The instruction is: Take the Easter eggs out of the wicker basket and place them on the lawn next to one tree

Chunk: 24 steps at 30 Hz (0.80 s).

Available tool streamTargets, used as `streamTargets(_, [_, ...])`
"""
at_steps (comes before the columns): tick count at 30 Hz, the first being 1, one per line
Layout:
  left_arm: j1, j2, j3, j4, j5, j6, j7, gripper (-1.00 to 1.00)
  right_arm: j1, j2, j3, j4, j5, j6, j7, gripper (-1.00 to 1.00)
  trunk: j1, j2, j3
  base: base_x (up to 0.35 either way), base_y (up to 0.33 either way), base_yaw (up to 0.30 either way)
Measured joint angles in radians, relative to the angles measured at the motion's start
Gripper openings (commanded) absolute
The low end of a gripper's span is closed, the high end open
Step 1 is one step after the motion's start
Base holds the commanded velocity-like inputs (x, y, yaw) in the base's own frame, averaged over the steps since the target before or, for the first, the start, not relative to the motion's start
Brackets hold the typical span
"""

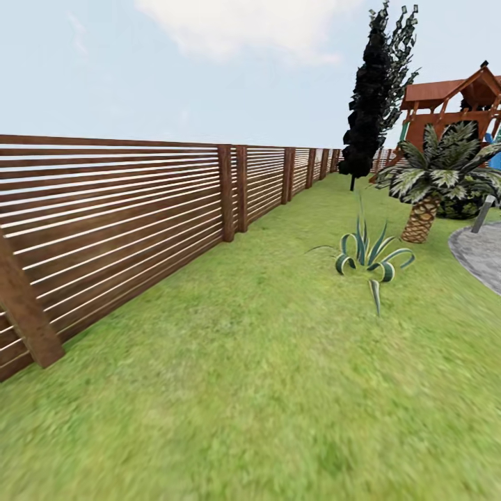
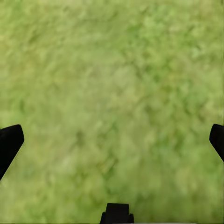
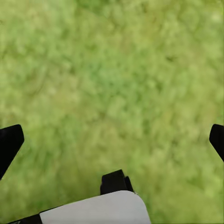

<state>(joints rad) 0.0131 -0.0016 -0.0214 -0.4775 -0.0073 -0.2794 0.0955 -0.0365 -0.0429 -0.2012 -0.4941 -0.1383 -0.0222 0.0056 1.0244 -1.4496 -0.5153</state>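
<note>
Head view looks along the lawn (image 1: 264, 390) beside a slatted fence (image 1: 125, 223); both wrist views face bare grass below each end effector, left (image 2: 112, 140) and right (image 3: 112, 140), fingers spread wide and holding nothing, presumably carried ready while travelling; basket and eggs are out of sight.

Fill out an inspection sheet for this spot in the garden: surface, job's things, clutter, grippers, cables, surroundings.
Surface: lawn, short green grass, mottled.
Job's things: nothing seen of eggs, basket or a thick-trunked tree.
Clutter: spiky striped plant growing in the grass ahead.
Grippers: left gripper open, empty, over bare grass; right gripper open, empty, over bare grass.
Cables: nothing seen.
Surroundings: slatted wooden fence along the left; dark cypress-like tree, short palm, wooden playhouse and grey paved patch to the right.
</note>
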Motion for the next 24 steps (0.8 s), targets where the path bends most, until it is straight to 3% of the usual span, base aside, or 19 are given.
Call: streamTargets(24, [0.0,-0.001,-0.001,0.0,-0.001,0.0,0.0,1.0,0.0,0.0,0.0,0.0,0.001,0.0,0.0,1.0,0.0,0.0,0.0,0.33,0.098,-0.09])
